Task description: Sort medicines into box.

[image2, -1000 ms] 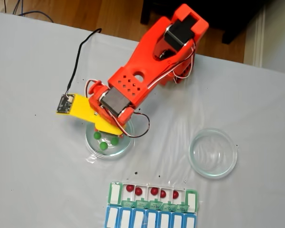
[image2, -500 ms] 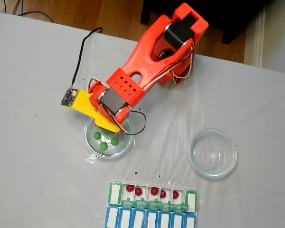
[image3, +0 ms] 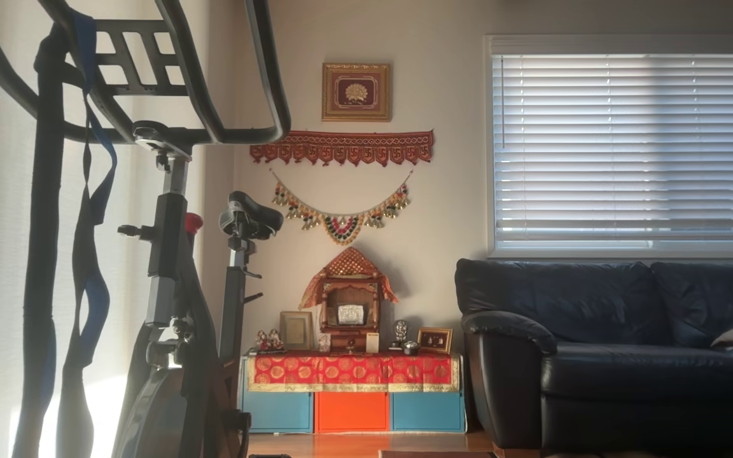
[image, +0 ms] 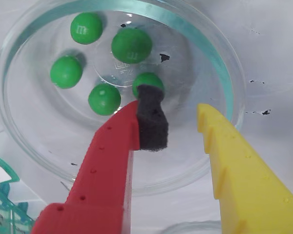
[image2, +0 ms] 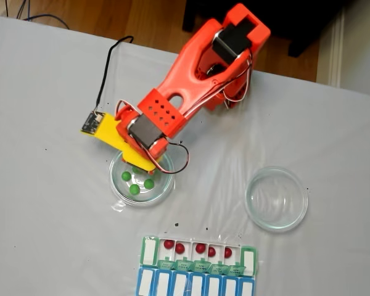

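Your gripper (image: 173,105) is hanging with jaws spread apart over the glass dish (image: 224,73). The nearest green ball (image: 147,82) is sitting just ahead of the red finger's black pad (image: 151,122), not between the jaws.

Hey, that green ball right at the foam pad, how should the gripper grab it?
Across its middle, from above. The green ball is round, so any pair of opposite sides works. It lies loose in the glass dish, nearest the open gripper, with its side toward the yellow finger free.

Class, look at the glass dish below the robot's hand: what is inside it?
Five green balls lie in the glass dish. The open hand hangs over them; its black pad partly covers one ball.
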You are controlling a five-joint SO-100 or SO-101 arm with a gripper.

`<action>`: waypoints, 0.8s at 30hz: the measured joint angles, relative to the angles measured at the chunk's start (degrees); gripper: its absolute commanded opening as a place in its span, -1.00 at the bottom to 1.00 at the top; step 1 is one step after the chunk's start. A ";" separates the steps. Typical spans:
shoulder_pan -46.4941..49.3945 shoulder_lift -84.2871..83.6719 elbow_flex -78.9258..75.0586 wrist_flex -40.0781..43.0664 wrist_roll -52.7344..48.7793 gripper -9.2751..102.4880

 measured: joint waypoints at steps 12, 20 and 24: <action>-0.88 1.41 0.88 -0.09 -2.64 -0.34; -2.20 1.41 2.11 -0.26 -0.70 -0.37; -2.20 1.41 2.46 -1.14 0.53 -0.38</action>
